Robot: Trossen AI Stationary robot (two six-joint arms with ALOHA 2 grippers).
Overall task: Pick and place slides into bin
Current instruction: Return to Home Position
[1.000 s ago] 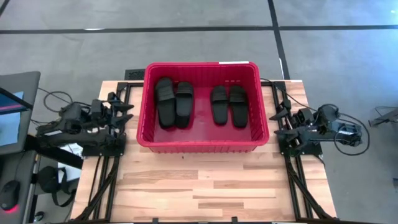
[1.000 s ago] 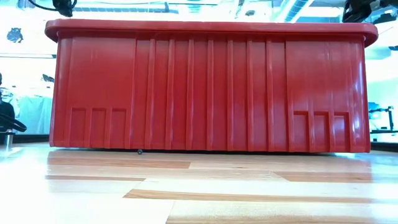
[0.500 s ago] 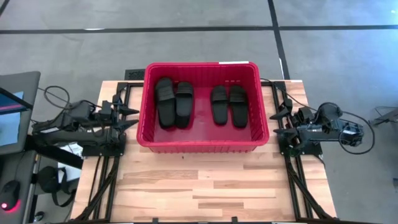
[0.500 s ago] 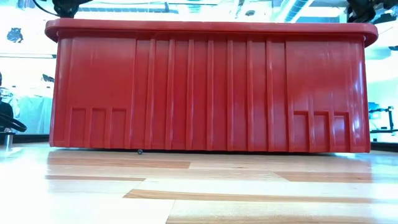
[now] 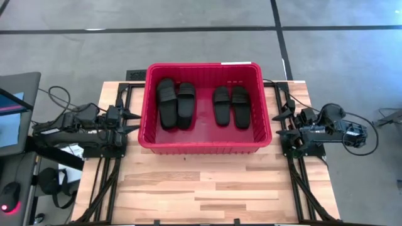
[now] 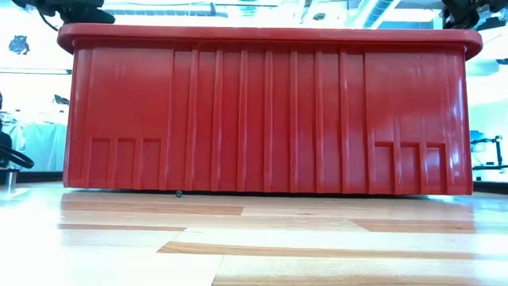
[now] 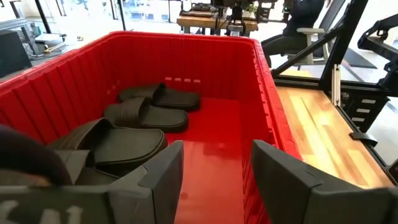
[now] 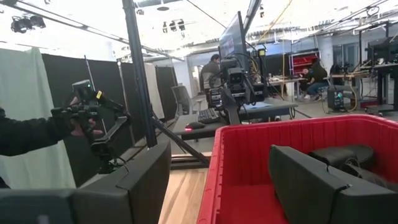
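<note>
The red bin [image 5: 204, 145] stands on the far middle of the wooden table. Several black slides lie flat on its floor in two pairs: one pair at the left [image 5: 176, 103] [image 7: 124, 140], the other at the right [image 5: 230, 105] [image 7: 163, 98]. My left gripper [image 5: 134, 120] [image 7: 214, 180] hovers open just outside the bin's left wall, pointing over the rim into the bin. My right gripper [image 5: 277, 124] [image 8: 217, 186] hovers open just outside the bin's right wall, pointing toward it. Neither gripper has anything between its fingers.
The near half of the table [image 5: 201, 188] is bare wood. Black arm frames [image 5: 107, 182] [image 5: 301, 182] run along both sides. A monitor [image 5: 12, 107] stands off the table's left. A person's sleeve and hand [image 8: 37, 134] show in the room beyond the table.
My left gripper has tipped forward and down to about level and shifted slightly toward the bin, staying open. My right gripper has dipped a little, also open. The bin and the slides have kept still.
</note>
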